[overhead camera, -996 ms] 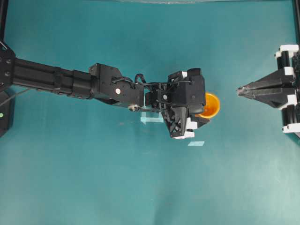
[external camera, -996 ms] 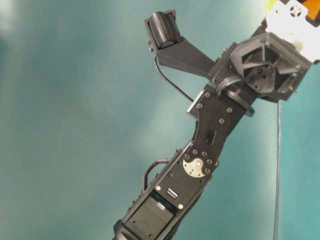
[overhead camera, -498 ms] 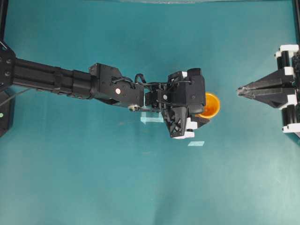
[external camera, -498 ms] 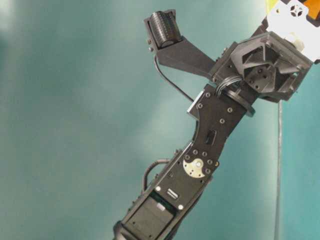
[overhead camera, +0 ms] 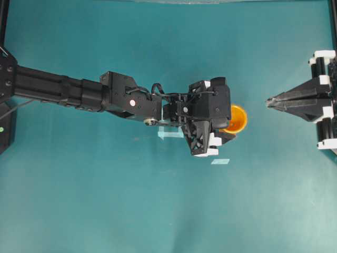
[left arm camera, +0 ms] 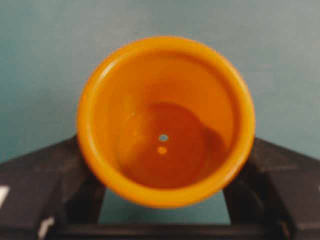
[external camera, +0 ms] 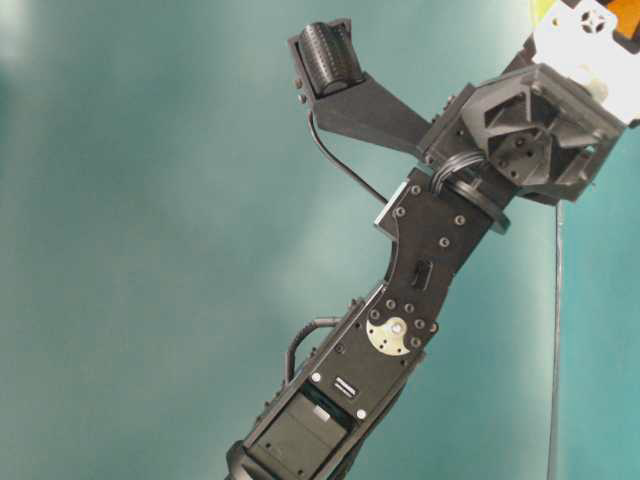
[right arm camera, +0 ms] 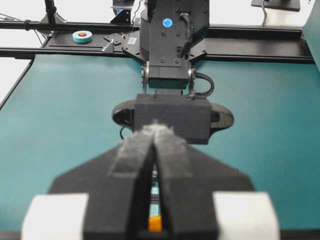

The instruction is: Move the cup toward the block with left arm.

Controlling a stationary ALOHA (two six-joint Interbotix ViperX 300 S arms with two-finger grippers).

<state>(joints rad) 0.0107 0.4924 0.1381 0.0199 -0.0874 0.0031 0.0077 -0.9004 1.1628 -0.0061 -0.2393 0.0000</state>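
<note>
Cup: one cup [overhead camera: 236, 118], round, glossy orange plastic with a thick rim; it is up off the table right of centre, its left part hidden under the left pincer in the overhead view.
Cup, close up: the left wrist view looks straight into it [left arm camera: 165, 121] — smooth walls, darker floor, two tiny spots at the bottom.
Left pincer: there it is [overhead camera: 231, 126], parted wide around the cup, a black finger [left arm camera: 47, 187] on either side; whether the fingers actually touch the cup, I cannot tell.
Left arm: one long black jointed arm [overhead camera: 84, 92] reaching in from the left edge, cables looped at the wrist, white blocks on the pincer body.
Block: none in sight; the small orange bit [right arm camera: 155, 223] low behind the right pincer in the right wrist view is the cup.
Right pincer: one, at the far right [overhead camera: 269, 101], fingers pressed together to a point, nothing in it.
Tape: two pale marks on the table, a strip [overhead camera: 170, 134] under the left wrist and a shorter piece [overhead camera: 220, 161] below the pincer.
Table: a flat, matt teal surface [overhead camera: 105, 195], dark frame rails along the edges.
Room: beyond the table, a blue tape roll [right arm camera: 82, 36] lies on a black rail.
</note>
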